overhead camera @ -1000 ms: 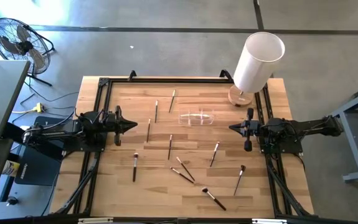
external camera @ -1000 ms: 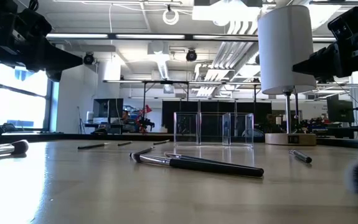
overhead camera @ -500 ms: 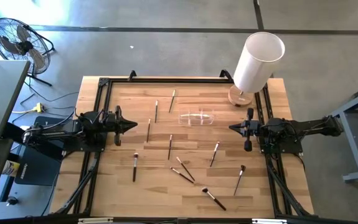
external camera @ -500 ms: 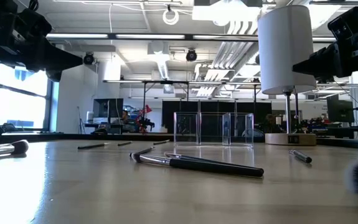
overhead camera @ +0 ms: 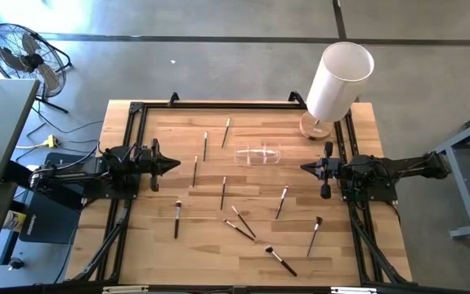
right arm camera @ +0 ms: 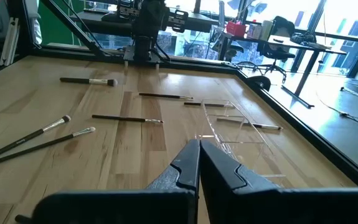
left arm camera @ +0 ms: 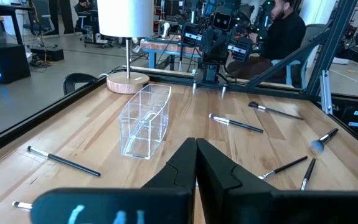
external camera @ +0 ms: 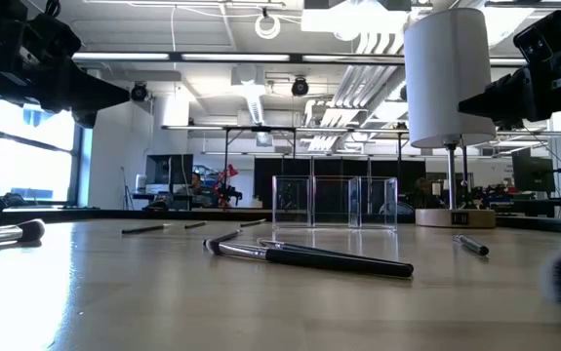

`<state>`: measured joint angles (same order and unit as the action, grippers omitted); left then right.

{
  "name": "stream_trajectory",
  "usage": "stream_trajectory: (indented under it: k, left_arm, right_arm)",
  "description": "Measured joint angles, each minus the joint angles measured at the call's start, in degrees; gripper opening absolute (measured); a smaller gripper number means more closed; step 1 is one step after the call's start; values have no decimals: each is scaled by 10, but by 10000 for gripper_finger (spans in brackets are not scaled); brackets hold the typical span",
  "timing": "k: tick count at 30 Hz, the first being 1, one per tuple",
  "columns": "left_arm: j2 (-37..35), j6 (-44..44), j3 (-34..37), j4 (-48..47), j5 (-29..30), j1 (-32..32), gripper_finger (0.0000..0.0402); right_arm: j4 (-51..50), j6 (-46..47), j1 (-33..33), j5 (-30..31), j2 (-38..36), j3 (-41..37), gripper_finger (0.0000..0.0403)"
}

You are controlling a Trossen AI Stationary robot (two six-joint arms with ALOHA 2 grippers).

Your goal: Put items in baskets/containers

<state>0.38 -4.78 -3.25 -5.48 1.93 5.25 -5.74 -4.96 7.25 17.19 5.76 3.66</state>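
Note:
Several thin makeup brushes point(overhead camera: 223, 193) lie flat and scattered over the wooden table, two close together near the near edge point(overhead camera: 239, 223). The clear plastic tray point(overhead camera: 258, 154) stands on its base at the table's middle, toward the far side; it shows in the left wrist view point(left arm camera: 144, 119) and the right wrist view point(right arm camera: 238, 130). My left gripper point(overhead camera: 174, 164) hovers at the table's left side, shut, above the wood. My right gripper point(overhead camera: 304, 168) hovers at the right side, shut, facing the left one. Neither gripper touches anything.
A tall white cylinder point(overhead camera: 337, 78) on a round wooden base stands at the far right corner. A black metal frame point(overhead camera: 133, 122) runs along the table's edges. A person point(left arm camera: 282, 31) sits beyond the table's right edge in the left wrist view. Some brushes lie on the wood between the grippers.

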Motion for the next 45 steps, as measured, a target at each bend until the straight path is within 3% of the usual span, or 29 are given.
stream_trajectory:
  k: [5, 10, 15, 19, 23, 27, 30, 35, 41, 45]
  left_arm:
    - [0, 0, 0, 0, 0, 0, 3]
    - [0, 0, 0, 0, 0, 0, 3]
    - [0, 0, 0, 0, 0, 0, 3]
    - [0, 0, 0, 0, 0, 0, 3]
    - [0, 0, 0, 0, 0, 0, 3]
    - [0, 0, 0, 0, 0, 0, 3]
    - [0, 0, 0, 0, 0, 0, 3]
    - [0, 0, 0, 0, 0, 0, 3]
    - [0, 0, 0, 0, 0, 0, 3]
    - [0, 0, 0, 0, 0, 0, 3]
  right_arm:
    - [0, 44, 0, -26, 0, 0, 7]
    - [5, 56, 0, -10, 0, 0, 8]
    - [20, 193, 0, -31, 0, 0, 3]
    - [133, 269, 12, -69, 18, 3, 1]
    - [147, 207, 43, 19, 87, 64, 1]
    - [130, 136, 68, 109, 217, 164, 1]
    - [87, 131, 78, 171, 334, 258, 0]
    - [-87, 273, 77, 258, 521, 436, 0]
    - [-402, 605, 60, 252, 697, 632, 0]
    - [-551, 821, 58, 210, 773, 697, 0]
